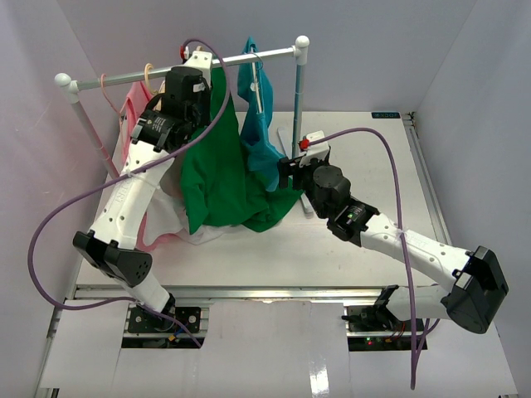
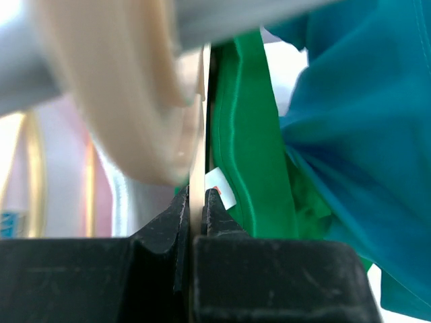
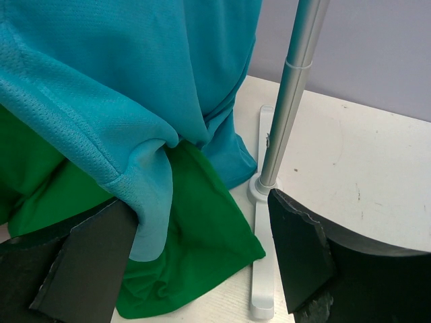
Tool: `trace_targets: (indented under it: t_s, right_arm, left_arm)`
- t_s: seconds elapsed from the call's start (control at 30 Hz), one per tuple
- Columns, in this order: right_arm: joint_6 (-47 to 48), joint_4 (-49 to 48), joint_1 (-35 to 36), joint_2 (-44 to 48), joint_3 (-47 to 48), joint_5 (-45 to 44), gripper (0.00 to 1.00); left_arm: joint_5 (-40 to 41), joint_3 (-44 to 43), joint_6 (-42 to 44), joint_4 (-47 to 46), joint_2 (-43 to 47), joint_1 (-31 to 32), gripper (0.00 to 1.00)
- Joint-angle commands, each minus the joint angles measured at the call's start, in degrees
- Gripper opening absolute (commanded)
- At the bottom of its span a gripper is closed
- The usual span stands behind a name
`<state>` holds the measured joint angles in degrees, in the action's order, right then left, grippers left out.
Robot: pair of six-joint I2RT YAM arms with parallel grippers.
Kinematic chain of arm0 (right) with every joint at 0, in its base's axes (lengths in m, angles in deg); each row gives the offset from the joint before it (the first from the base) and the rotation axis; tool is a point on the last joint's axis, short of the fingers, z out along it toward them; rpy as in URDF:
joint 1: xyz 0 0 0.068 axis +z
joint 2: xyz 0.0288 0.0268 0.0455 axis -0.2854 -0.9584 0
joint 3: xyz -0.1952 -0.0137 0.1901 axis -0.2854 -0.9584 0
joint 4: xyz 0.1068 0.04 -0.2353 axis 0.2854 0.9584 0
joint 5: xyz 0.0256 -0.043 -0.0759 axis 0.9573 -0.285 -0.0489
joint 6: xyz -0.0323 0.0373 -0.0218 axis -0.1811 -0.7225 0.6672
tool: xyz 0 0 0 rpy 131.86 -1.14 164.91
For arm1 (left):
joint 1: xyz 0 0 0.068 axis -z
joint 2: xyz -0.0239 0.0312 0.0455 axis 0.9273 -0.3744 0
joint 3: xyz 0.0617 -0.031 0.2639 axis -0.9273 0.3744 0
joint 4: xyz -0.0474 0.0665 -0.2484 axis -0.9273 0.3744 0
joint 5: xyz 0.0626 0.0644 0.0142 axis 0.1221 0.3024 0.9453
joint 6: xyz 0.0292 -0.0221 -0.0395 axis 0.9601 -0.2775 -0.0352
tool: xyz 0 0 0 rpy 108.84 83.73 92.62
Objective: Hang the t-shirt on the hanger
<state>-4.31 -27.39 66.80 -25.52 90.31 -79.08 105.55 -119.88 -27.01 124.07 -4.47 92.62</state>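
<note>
I see my left arm raised to the white rail [image 1: 249,58] of a clothes rack; the left gripper [image 2: 196,215] is clenched on a thin flat part of the beige hanger [image 2: 196,182], whose thick hook shows blurred right up by the rail; I cannot tell whether it is hooked over. The green t-shirt [image 1: 217,166] hangs from just beside that grip, its collar touching the hanger in the left wrist view, and its lower part is bunched on the table [image 1: 365,174]. A teal shirt [image 1: 257,116] hangs just to its right, touching it. My right gripper [image 3: 202,205] sits low near the rack's upright post [image 3: 291,101], jaws released and spread wide; a fold of the teal shirt droops between the fingers [image 3: 87,262], ungripped, with green cloth on the table beneath it.
</note>
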Motion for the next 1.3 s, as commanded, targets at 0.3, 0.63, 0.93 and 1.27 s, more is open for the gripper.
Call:
trace_targets:
  t_s: [0.3,0.63,0.93,1.27]
  right_arm:
    - [0.03,-1.51,-0.44,2.09,0.38,-0.44,0.83]
    - [-2.02,7.52,-0.48,3.86,4.76,2.5,0.96]
    - [-5.39,20.9,-0.39,9.54,6.26,3.83,0.9]
    - [-10.84,35.17,-0.27,24.94,2.15,6.24,0.9]
  left_arm:
    - [-12.25,5.86,1.38,-3.63,8.43,-0.17,0.61]
    - [-14.57,16.01,-3.23,-9.28,26.75,-0.17,0.98]
    - [-30.01,27.75,-10.77,-15.76,38.66,-0.17,0.98]
    - [-52.5,54.85,-19.96,-31.2,48.13,0.02,0.98]
